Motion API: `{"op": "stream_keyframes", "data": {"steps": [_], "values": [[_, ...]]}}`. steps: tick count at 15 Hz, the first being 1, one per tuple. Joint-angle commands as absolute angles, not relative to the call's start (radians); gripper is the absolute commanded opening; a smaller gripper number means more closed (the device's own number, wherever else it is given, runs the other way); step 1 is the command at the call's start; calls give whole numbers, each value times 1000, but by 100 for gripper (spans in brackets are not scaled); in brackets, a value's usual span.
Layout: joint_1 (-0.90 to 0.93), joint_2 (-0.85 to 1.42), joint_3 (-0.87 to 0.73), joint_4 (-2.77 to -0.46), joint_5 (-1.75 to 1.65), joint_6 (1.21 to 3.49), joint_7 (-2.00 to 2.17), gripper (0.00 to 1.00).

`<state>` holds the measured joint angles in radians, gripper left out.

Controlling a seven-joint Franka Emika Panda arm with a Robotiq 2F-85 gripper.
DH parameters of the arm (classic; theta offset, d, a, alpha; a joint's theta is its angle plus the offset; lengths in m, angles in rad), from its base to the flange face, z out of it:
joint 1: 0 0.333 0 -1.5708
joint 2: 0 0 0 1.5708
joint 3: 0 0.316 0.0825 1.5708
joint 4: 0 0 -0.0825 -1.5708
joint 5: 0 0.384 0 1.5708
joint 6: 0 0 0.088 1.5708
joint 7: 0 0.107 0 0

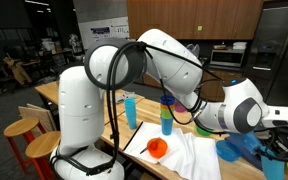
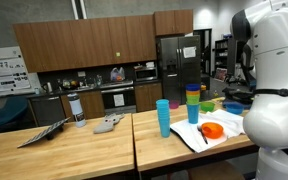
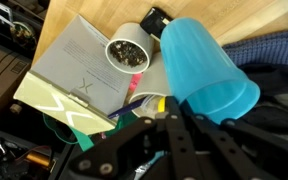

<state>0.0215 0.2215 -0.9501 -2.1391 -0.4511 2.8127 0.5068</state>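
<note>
Blue cup fills the upper right of the wrist view, its wide rim toward the lower right. It sits just above the tool, whose dark fingers reach up beside it and are clenched on it. Next to the cup, on the wooden desk, lie a grey booklet and a round white pot.

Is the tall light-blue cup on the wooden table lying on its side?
No, in an exterior view the light-blue cup stands upright on the wooden table, apart from the stacked cups beside it.
</note>
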Motion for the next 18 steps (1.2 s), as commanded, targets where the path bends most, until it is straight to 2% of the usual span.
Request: {"op": "stream_keyframes", "data": {"steps": [1,7,13,15,18], "values": [[134,108,-1046,-2186,-622,2846,633,1],[243,-3,-1054,-2210,-874,2932,887,1],[269,-160,-1004,-2333,-759,2975,897,1],[258,-96,-1004,-2296,-778,2965,912,5],[257,-124,-1004,-2323,-778,2965,912,5]]}}
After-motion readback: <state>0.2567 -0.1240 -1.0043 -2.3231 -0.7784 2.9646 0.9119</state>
